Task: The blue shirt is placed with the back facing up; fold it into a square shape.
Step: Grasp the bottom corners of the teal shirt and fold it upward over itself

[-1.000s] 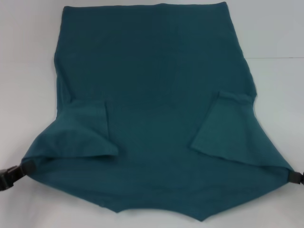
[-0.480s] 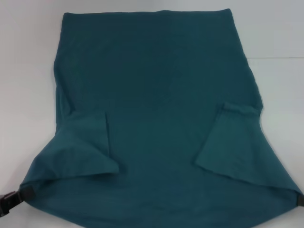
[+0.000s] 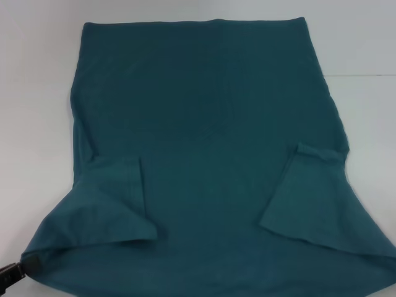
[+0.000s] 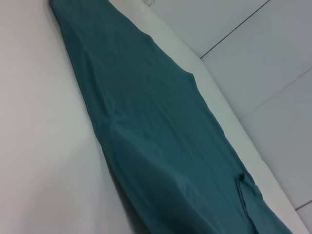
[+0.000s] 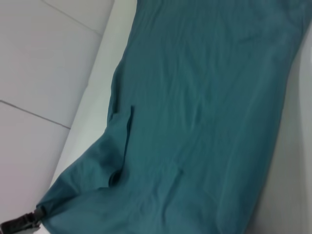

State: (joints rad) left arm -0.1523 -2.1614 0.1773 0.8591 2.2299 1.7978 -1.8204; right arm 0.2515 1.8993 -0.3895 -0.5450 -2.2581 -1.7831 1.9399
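The blue shirt (image 3: 204, 136) lies spread on the white table (image 3: 37, 93), with its near edge running out of the head view at the bottom. Both sleeves are folded in over the body, the left sleeve (image 3: 111, 201) and the right sleeve (image 3: 309, 192). My left gripper (image 3: 30, 262) is shut on the shirt's near left corner at the picture's lower left. The same gripper also shows far off in the right wrist view (image 5: 22, 225). The shirt fills part of the left wrist view (image 4: 161, 146) and part of the right wrist view (image 5: 204, 97). My right gripper is out of view.
White table surface shows on both sides of the shirt and beyond its far hem (image 3: 192, 23). The wrist views show the table's edge and grey floor tiles (image 4: 273, 73) beyond it.
The shirt's near corners have been drawn toward me, and the whole shirt has slid nearer. The left gripper moved down the picture; the right gripper has left the head view.
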